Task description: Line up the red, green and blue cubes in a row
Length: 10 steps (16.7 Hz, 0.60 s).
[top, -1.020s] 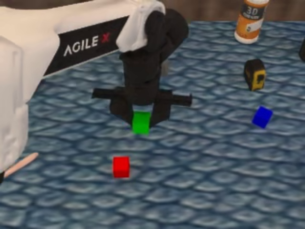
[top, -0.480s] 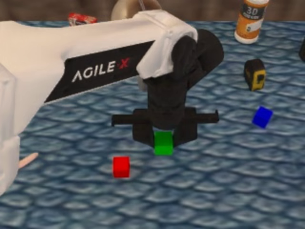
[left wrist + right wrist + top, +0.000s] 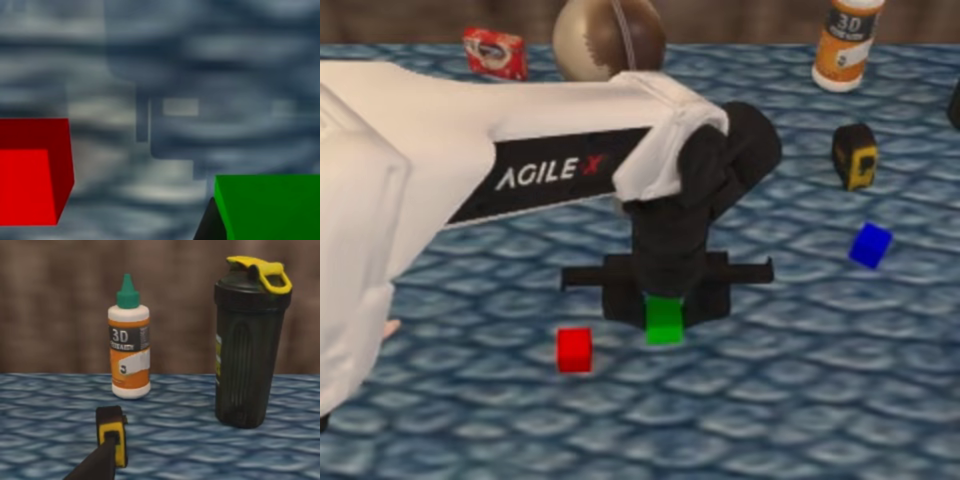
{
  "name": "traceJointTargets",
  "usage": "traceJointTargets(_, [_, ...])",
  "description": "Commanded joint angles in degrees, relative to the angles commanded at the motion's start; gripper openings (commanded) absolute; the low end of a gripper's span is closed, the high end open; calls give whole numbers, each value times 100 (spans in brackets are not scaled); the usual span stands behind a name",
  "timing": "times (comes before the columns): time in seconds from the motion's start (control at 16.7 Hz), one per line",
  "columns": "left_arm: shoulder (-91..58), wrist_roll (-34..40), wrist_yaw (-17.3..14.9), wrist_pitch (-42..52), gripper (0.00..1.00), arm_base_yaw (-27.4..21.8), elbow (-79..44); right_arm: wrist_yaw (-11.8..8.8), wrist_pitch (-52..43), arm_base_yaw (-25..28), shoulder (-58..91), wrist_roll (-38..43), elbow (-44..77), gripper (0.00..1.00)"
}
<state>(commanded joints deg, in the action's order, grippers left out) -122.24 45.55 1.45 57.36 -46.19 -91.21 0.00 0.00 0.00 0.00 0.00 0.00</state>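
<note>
My left gripper (image 3: 664, 316) is shut on the green cube (image 3: 664, 322), holding it low over the blue cloth, a short way right of the red cube (image 3: 574, 350). In the left wrist view the green cube (image 3: 270, 207) sits against a dark finger (image 3: 207, 227), and the red cube (image 3: 30, 175) lies apart from it. The blue cube (image 3: 870, 245) rests alone at the right. My right gripper (image 3: 105, 457) is parked out of the top view, near the tape measure.
A black and yellow tape measure (image 3: 855, 155) lies behind the blue cube. An orange glue bottle (image 3: 847, 40) stands at the back right beside a black shaker bottle (image 3: 250, 350). A red and white packet (image 3: 495, 52) and a brown ball (image 3: 608, 40) sit at the back.
My left gripper has carried the green cube to the right and towards the front, then lower, so it now sits just right of the red cube. The red and blue cubes have not moved.
</note>
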Motion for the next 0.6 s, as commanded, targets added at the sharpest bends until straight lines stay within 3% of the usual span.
traceJointTargets(0.42, [-180,-6,0,-551,0,-5,382,0,0,0,0,0,0,100])
traceJointTargets(0.6, [-180,-6,0,-551,23,-5,382,0,0,0,0,0,0,100])
